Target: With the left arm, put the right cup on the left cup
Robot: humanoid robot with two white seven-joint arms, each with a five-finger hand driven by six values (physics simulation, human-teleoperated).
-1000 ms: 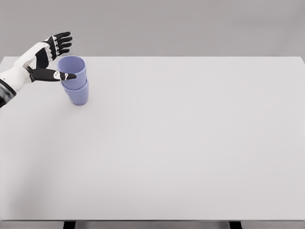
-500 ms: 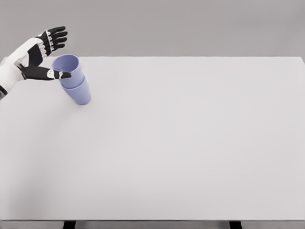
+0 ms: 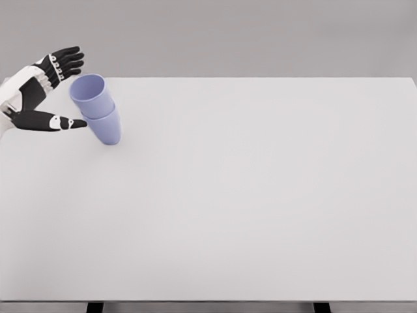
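Observation:
Two lavender cups are nested at the table's far left: the upper cup (image 3: pixel 90 95) sits inside the lower cup (image 3: pixel 107 129). The stack leans to the upper left. My left hand (image 3: pixel 65 91) is just left of the stack, open, with its fingers (image 3: pixel 63 60) spread above the rim and its thumb (image 3: pixel 55 122) pointing at the lower cup. It holds nothing and stands slightly apart from the cups. The right arm is out of view.
The white table (image 3: pixel 247 195) stretches wide to the right and toward the front. Its far edge runs just behind the cups, and its left edge lies near my left hand.
My left hand has let go of the upper cup and drawn back to the left. The stacked cups have tipped from upright to leaning left.

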